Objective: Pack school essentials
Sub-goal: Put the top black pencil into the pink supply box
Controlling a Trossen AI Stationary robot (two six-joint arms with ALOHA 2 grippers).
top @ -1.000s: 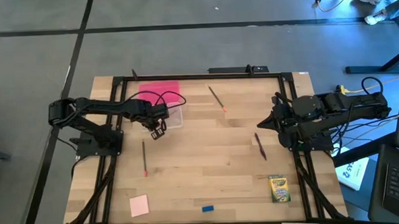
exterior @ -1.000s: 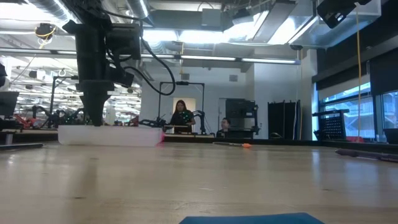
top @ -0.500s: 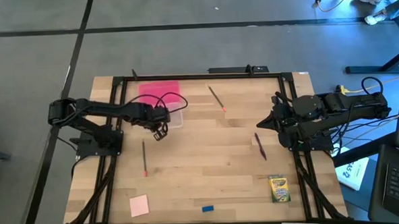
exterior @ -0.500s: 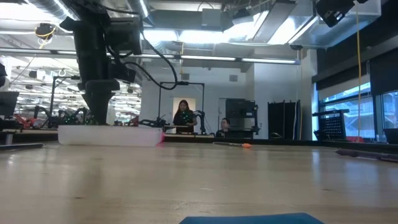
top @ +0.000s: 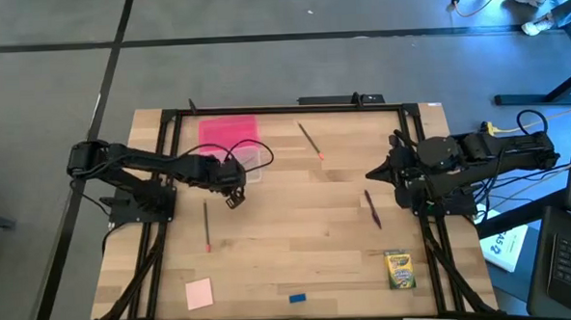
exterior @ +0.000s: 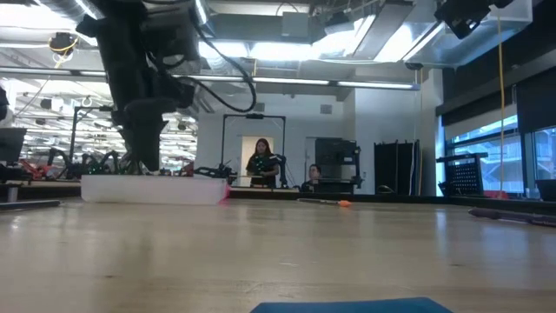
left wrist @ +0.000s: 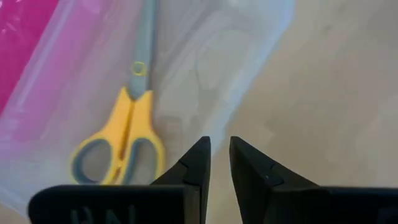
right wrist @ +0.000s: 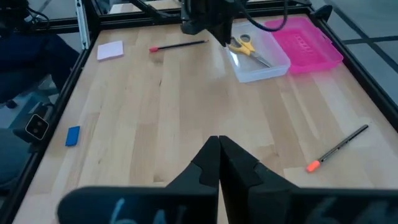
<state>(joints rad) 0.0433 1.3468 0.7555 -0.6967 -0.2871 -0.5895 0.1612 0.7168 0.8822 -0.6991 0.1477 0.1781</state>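
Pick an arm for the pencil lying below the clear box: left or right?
Left. Its hand hovers empty just off the clear box, close to that pencil; the right hand waits across the table.

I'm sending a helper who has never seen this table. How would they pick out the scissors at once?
Find the clear plastic box with the pink lid at the table's far edge, beside the left gripper. The scissors lie inside it, the only item packed. Yellow handles with grey-lined loops set them apart.

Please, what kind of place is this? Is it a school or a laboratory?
Most likely a robotics laboratory, not a school. The wooden table stands inside a black frame with two robot arms, the low view shows more arm rigs on benches behind, and a person works under industrial ceiling lights.
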